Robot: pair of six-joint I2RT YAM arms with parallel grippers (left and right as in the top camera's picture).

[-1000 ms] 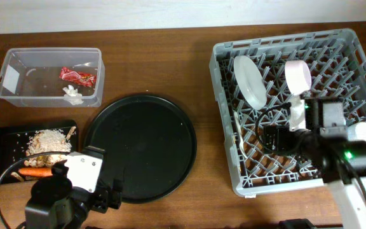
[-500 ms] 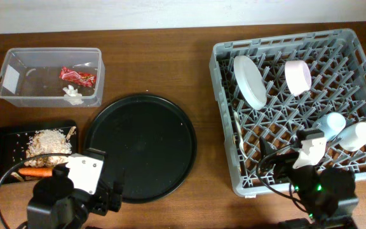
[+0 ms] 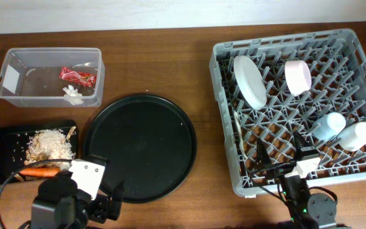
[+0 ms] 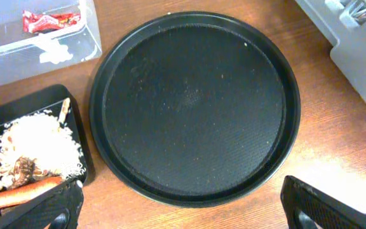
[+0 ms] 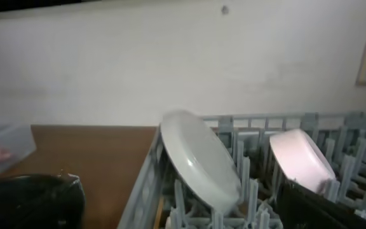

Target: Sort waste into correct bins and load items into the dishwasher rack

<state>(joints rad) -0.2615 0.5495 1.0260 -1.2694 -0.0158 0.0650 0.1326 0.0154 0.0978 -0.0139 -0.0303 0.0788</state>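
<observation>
The grey dishwasher rack (image 3: 216,76) holds a white plate (image 3: 249,80), a pink bowl (image 3: 297,76), a light-blue cup (image 3: 329,124), a white cup (image 3: 356,135) and a white fork (image 3: 237,130). The clear tub (image 3: 49,51) holds the red wrapper (image 3: 77,76) and the tissue (image 3: 73,94). The shallow black tray (image 3: 2,143) holds food scraps (image 3: 46,141), a carrot (image 3: 38,171), a brown lump (image 4: 23,166) and a stick (image 4: 63,109). My left gripper (image 4: 183,213) is open and empty at the round tray's near edge. My right gripper (image 5: 183,210) is open and empty over the rack's front edge, facing the plate (image 5: 199,159) and bowl (image 5: 300,159).
A large round black tray (image 3: 140,147) lies between the bins and the rack, with nothing on it. It fills the left wrist view (image 4: 196,108), with the rack's corner (image 4: 354,38) at the top right. Both arm bases sit at the table's front edge.
My right arm has drawn back from over the cups to the rack's front edge, uncovering the light-blue cup. My left arm has shifted slightly toward the front.
</observation>
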